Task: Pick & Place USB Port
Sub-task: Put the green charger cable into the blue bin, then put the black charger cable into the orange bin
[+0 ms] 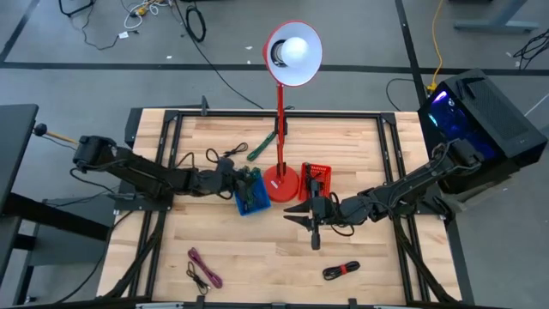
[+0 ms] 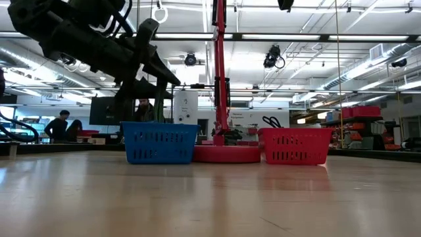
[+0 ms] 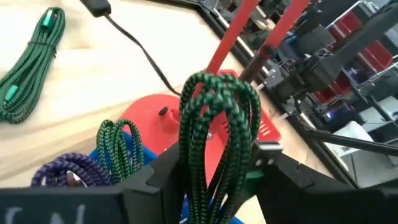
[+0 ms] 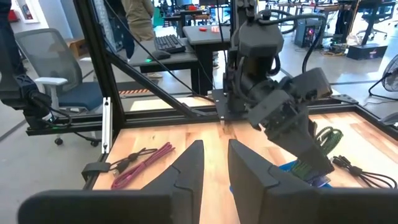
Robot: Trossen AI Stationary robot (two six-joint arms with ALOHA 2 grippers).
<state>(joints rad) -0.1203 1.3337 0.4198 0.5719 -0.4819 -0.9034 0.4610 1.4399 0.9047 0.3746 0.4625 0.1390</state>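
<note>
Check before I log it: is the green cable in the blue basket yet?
No: left gripper holds green cable above blue basket.

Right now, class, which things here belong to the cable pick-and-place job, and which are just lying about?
In the job:
left gripper
coiled green braided cable
blue plastic basket
red plastic basket

Lying about:
red desk lamp
magenta cable
black-and-red cable

Blue basket [image 3: 124, 140] contents partly hidden behind fingers [image 3: 155, 180], connector ends unreadable

Grey floor [image 1: 360, 34], office chair [image 4: 59, 71]
</note>
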